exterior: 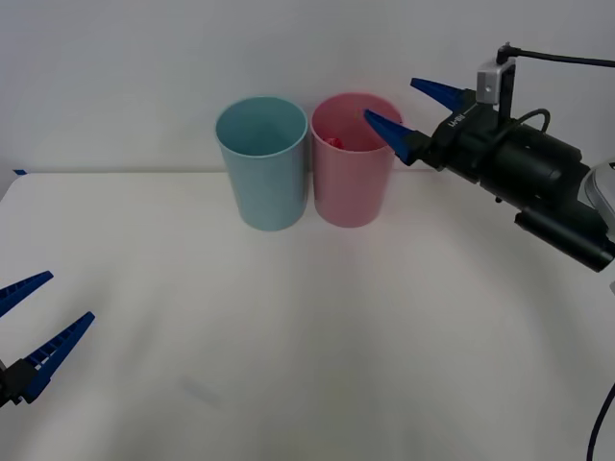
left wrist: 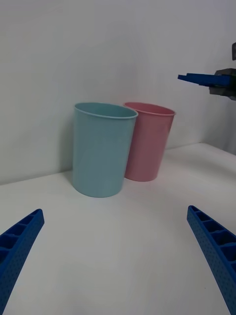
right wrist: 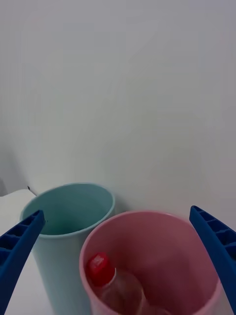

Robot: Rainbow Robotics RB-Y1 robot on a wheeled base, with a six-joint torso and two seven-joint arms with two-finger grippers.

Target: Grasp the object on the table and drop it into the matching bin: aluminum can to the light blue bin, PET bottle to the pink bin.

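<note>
- White table point(exterior: 288, 336) carries two bins side by side, touching: the pink bin point(exterior: 352, 163) and, to its left, the light blue bin point(exterior: 262, 163).
- PET bottle point(right wrist: 115, 283) lies inside the pink bin, red cap up.
- Right gripper point(exterior: 404, 108) hovers at the pink bin's rim, fingers spread wide, holding nothing.
- Left gripper point(exterior: 27, 322) sits low, well apart from the pink bin, fingers wide.

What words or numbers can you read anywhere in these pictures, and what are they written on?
White lettering on the black body of the right gripper, which hangs open at the pink bin: too small to read.
PET bottle inside the pink bin: no readable print showing.
Light blue bin, table, left gripper: no writing.
</note>
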